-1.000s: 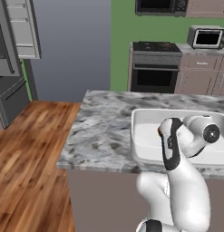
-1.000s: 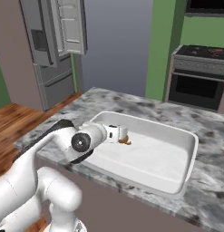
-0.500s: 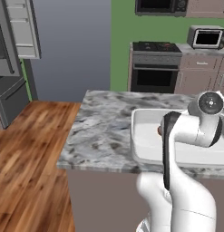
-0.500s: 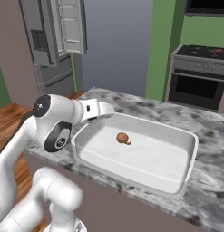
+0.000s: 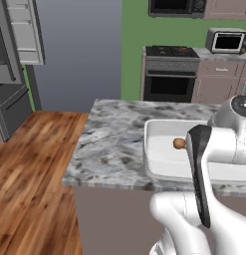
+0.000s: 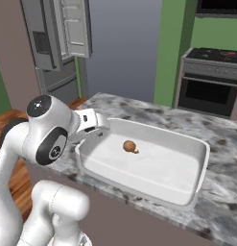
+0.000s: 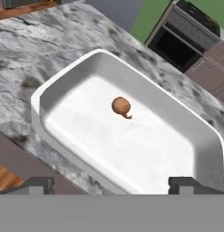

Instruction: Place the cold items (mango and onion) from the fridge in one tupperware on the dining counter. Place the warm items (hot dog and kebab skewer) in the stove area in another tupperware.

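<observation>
A small brown onion [image 7: 121,105] lies alone on the floor of a white rectangular tupperware [image 7: 41,93] on the grey marble dining counter. The left base view has the onion [image 5: 179,143] in the tupperware [image 5: 159,169] just behind my arm. From the right base view the onion [image 6: 129,146] sits near the middle of the tupperware [image 6: 187,201]. My gripper [image 7: 113,186] is open and holds nothing. It hangs above the tub's near edge, a good way back from the onion, and from the right it is over the tub's left rim [image 6: 101,129]. The mango, hot dog and kebab skewer are out of view.
The fridge [image 6: 57,43] stands at the back left with a door open [image 5: 25,35]. A stove [image 5: 172,55] with an oven and a toaster oven [image 5: 226,41] line the green back wall. Wooden floor [image 5: 30,164] lies left of the counter.
My hand has risen out of the tupperware and drawn back to its near-left rim. The onion stays lying where the gripper was.
</observation>
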